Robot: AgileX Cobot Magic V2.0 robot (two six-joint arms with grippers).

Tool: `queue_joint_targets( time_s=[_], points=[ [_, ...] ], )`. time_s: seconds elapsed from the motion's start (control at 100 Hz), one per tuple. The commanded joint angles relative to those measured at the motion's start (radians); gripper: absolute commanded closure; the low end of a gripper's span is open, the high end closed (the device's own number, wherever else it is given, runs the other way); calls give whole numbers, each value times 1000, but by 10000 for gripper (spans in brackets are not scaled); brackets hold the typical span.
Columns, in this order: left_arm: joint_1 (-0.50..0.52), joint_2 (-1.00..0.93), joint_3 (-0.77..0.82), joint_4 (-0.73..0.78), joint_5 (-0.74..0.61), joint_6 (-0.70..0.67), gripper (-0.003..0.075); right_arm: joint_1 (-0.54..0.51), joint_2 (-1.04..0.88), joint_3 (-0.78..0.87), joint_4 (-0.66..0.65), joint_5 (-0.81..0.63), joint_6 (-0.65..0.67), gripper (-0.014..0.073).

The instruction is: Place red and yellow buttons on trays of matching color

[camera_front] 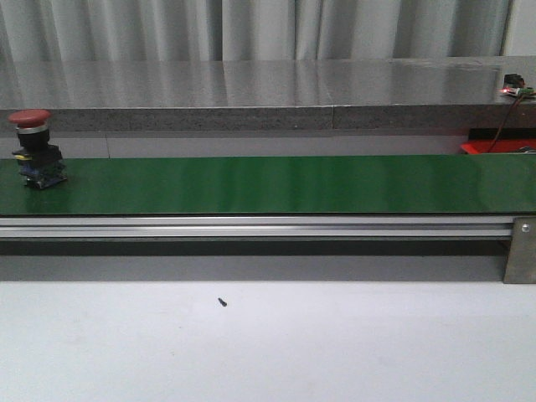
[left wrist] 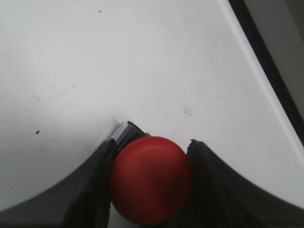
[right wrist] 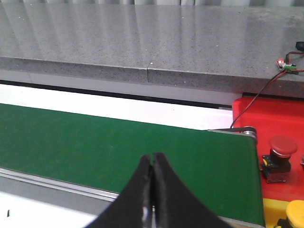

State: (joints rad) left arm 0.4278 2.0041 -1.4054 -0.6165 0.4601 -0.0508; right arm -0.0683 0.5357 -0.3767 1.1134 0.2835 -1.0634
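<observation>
On the red tray (right wrist: 247, 111) beyond the belt's end, 1 red button (right wrist: 279, 157) already sits, apparently beside a yellow one (right wrist: 295, 213). Left gripper (left wrist: 151, 183) jaws are clamped on another red button (left wrist: 151, 179) over the white bench (left wrist: 142, 61), right gripper (right wrist: 153, 190) jaws are pressed together empty, and 1 more red button (camera_front: 33, 149) waits on the green belt (camera_front: 276, 184)

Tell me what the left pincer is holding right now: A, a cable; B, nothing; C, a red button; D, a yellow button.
C: the left wrist view shows the left pincer closed on both sides of a red button above the white table.
</observation>
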Motion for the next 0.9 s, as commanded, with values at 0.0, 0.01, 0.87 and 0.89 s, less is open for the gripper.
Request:
queue_joint_targets(
  time_s=[0.0, 0.01, 0.87, 0.89],
  points=[
    [5, -115, -26, 3, -9, 20, 554, 2, 0, -25, 28, -26, -12, 652],
    [8, -118, -26, 3, -8, 20, 554, 2, 0, -25, 28, -27, -12, 652],
    [2, -320, -26, 112, 383, 276, 554, 2, 0, -25, 28, -27, -12, 652],
    [-3, -318, -26, 124, 381, 276, 554, 2, 0, -25, 28, -27, -12, 652]
  ],
)
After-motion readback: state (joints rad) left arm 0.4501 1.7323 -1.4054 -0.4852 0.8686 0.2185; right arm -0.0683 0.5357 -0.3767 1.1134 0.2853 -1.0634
